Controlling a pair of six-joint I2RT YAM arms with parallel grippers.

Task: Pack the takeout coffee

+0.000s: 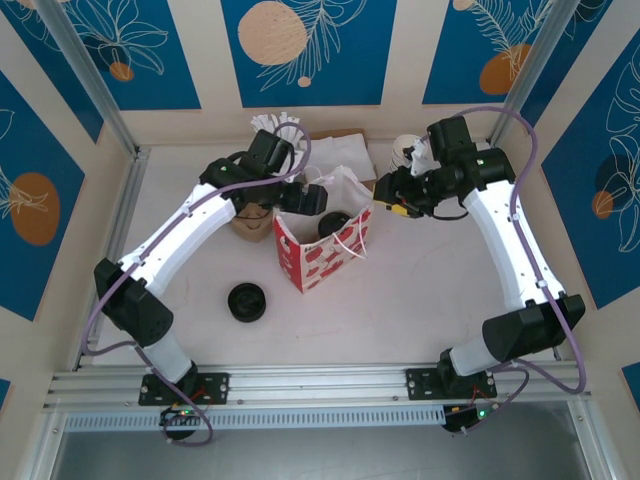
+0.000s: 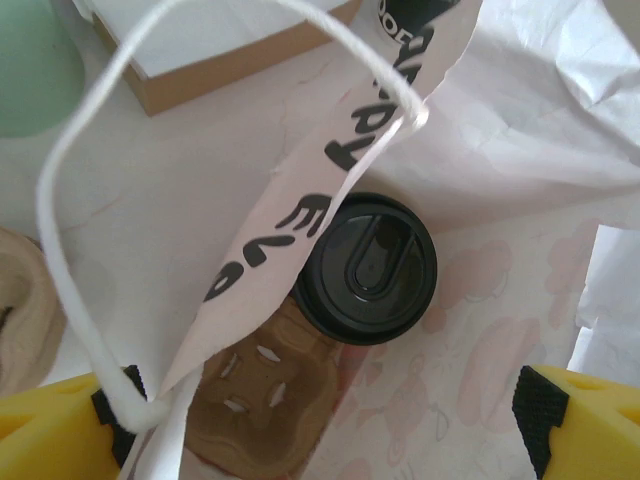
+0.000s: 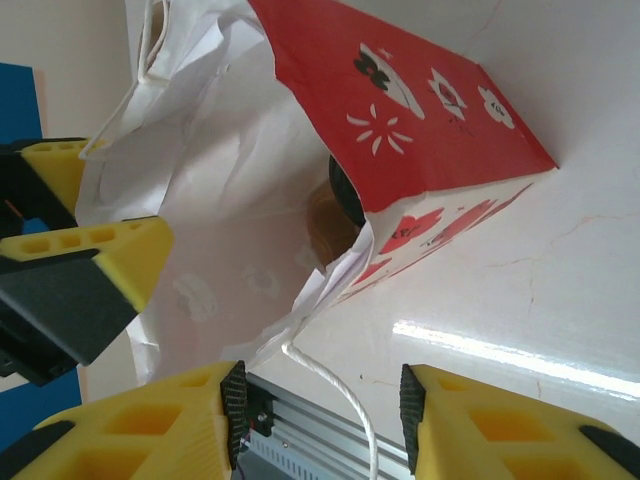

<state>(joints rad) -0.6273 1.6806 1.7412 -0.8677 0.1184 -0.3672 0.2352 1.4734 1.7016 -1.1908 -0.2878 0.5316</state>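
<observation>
Takeout coffee point(image 2: 372, 268) stands inside the tall red-and-white paper bag point(image 1: 318, 262), down at its bottom. From above only its round black plastic lid is seen; the cup body is hidden. Just beside it in the bag lies a brown cardboard cup holder point(image 2: 262, 395) with small oval holes. The bag stands upright on the pale surface point(image 1: 420, 300) with its mouth open. The left fingers point(image 2: 590, 425), yellow with black pads, hang right above the mouth of the bag and are spread wide, with nothing between them. A white string handle point(image 2: 60, 200) of the bag loops close by one of them; if it touches, I cannot tell. The right fingers point(image 3: 150, 425) are at the right side of the bag, just beside its rim. They stand apart and grip nothing, and a second white string handle point(image 3: 340, 400) hangs in the gap between them. On the arm-base side of the bag, to its left, a low black round disc point(image 1: 248, 301) lies well apart. Behind the bag is a flat brown cardboard box point(image 1: 340, 145), and behind it to the right a stack of white paper cups point(image 1: 408, 152).
</observation>
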